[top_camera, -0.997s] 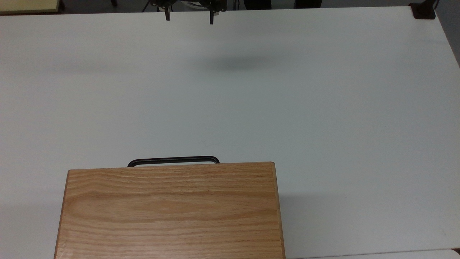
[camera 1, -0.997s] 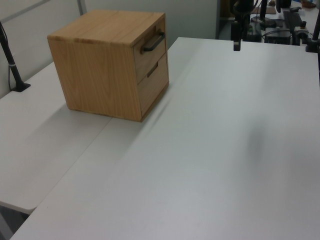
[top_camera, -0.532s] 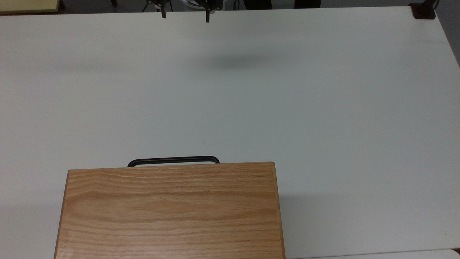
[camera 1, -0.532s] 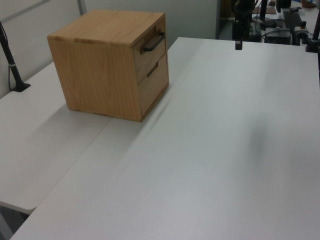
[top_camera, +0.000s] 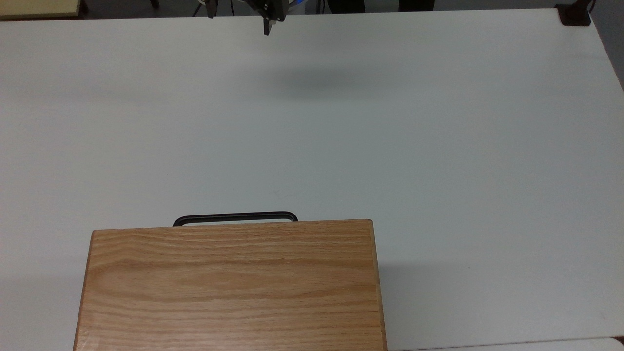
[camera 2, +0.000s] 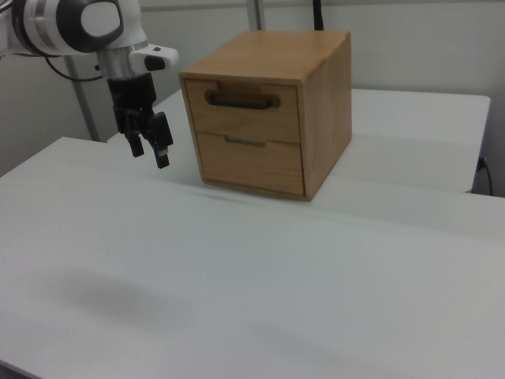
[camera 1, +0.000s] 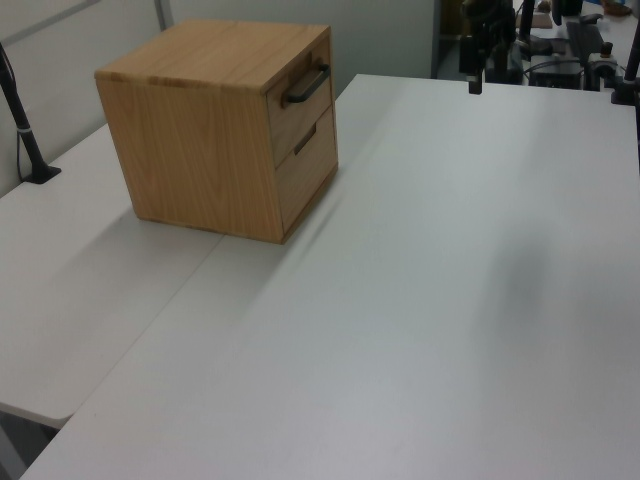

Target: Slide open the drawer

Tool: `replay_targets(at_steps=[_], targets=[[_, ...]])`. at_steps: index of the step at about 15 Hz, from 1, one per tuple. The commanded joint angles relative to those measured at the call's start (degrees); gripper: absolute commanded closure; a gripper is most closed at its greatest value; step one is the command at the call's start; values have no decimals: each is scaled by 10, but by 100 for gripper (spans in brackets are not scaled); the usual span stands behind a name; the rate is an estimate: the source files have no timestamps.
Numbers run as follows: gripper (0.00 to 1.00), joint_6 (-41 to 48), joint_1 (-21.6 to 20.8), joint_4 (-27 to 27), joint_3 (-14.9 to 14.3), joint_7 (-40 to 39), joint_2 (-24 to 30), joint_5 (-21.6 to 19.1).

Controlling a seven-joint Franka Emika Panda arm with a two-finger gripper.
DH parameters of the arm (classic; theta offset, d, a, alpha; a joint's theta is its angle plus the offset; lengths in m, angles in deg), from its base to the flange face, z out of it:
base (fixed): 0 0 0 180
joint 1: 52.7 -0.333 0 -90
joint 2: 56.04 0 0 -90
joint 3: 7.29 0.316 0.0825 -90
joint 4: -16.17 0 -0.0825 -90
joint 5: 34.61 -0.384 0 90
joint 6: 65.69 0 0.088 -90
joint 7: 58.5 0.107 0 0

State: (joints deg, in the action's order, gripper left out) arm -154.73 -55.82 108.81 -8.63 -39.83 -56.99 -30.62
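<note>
Two drawers: I saw them stacked in the cabinet [camera 2: 272, 110], both flush with its face; the upper drawer [camera 2: 243, 101] carried the black bar handle [camera 2: 242, 99] and was the one I took as the target.
Drawer place: the cabinet stood on the white table [top_camera: 390, 146], at the bottom of the top view, with the handle poking out past its top edge toward the arm.
Gripper: it [camera 2: 150, 146] hung above the table with nothing in it, fingers spread apart and pointing down.
Gap: gripper and handle were well apart; nothing touched.
Direction: in the top view the handle lay straight down the frame from the gripper, slightly to the top view's left; in the right view the drawer face was to the gripper's right, at about its height.
Long axis: the bar ran level across the drawer front, side to side in the top view, so I judged the fingers should close over it from above and below.
Pull line: outward from the face, back toward the arm's side, by my reckoning.
Progress: drawer not yet opened.
</note>
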Motion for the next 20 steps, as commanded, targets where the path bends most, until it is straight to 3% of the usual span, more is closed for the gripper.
replay_targets(at_steps=[1,9,20], targets=[[0,-15,0,-17,2,109,-7,-10],[0,-143,-1,-16,2,354,-25,-37],[0,-381,-3,-18,4,588,-90,-39]])
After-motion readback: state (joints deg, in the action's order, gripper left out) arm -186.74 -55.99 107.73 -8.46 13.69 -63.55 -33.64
